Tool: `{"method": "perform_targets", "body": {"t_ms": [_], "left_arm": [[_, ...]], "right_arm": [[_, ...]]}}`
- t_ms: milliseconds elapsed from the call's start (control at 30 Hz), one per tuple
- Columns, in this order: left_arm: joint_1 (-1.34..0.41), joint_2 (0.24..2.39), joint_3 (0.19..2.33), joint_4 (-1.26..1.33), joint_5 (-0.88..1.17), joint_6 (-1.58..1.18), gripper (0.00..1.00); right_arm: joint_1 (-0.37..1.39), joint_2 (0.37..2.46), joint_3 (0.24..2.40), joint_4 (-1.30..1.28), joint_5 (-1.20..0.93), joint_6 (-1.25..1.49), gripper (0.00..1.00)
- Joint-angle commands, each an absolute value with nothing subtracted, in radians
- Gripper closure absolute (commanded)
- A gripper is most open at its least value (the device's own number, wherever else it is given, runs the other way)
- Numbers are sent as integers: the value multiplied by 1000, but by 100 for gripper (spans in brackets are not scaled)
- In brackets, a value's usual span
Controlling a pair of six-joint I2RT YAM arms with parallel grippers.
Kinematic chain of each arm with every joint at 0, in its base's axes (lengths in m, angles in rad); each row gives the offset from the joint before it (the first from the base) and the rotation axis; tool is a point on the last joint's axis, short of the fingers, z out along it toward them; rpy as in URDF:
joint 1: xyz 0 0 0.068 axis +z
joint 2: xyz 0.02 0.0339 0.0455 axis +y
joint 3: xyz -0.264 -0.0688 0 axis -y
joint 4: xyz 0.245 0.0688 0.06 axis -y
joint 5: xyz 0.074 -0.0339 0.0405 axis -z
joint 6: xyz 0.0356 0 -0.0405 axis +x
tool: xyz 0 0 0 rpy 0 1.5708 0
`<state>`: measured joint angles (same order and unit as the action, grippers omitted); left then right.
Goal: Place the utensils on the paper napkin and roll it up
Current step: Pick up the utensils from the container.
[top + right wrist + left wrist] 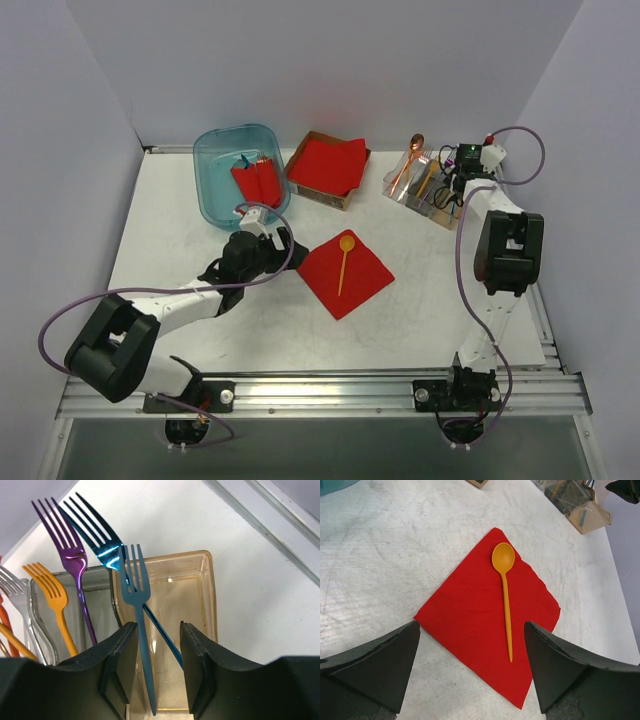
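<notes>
The red paper napkin [345, 273] lies flat as a diamond at mid-table, with an orange-yellow spoon [344, 262] resting on it, bowl toward the back. My left gripper [288, 245] hovers by the napkin's left corner, open and holding nothing. In the left wrist view the napkin [470, 620] and spoon [506, 597] lie between and beyond the wide fingers of the left gripper [471, 625]. My right gripper [159, 630] is over the utensil holder, its jaws apart. A blue fork [136, 587] stands between them, close to the left pad. A shinier blue fork [100, 535] and a purple fork [70, 545] lean beside it.
A clear utensil holder [425, 185] stands back right, also holding an orange fork [52, 592]. A blue bin [215, 180] with red rolled bundles [258, 180] sits back left. A cardboard box with a red napkin stack [328, 165] stands between them.
</notes>
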<state>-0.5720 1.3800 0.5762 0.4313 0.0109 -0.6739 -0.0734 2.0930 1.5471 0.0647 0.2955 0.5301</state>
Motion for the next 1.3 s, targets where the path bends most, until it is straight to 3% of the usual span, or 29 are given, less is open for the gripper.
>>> {"method": "perform_targets", "body": {"t_ms": [0, 400, 633, 833, 1067, 1167, 1233, 1267], "left_arm": [[-522, 1359, 535, 538, 86, -716, 6], [-476, 1350, 526, 561, 109, -727, 6], [-477, 1355, 537, 545, 101, -709, 6], [-479, 1351, 541, 523, 86, -700, 6], [-480, 1350, 548, 511, 87, -693, 6], [-480, 1353, 551, 508, 95, -692, 6], [-482, 1356, 554, 505, 95, -690, 6], [-482, 1358, 555, 505, 94, -690, 6]], "right_arm": [[-78, 2120, 1572, 107, 284, 535, 61], [-94, 2174, 1606, 133, 236, 535, 65], [-95, 2163, 1594, 141, 230, 537, 78], [-95, 2132, 1566, 137, 244, 529, 75], [-97, 2102, 1559, 121, 261, 528, 80], [-98, 2097, 1554, 123, 261, 526, 91], [-98, 2095, 1555, 117, 262, 526, 89], [-97, 2091, 1551, 117, 262, 522, 83]]}}
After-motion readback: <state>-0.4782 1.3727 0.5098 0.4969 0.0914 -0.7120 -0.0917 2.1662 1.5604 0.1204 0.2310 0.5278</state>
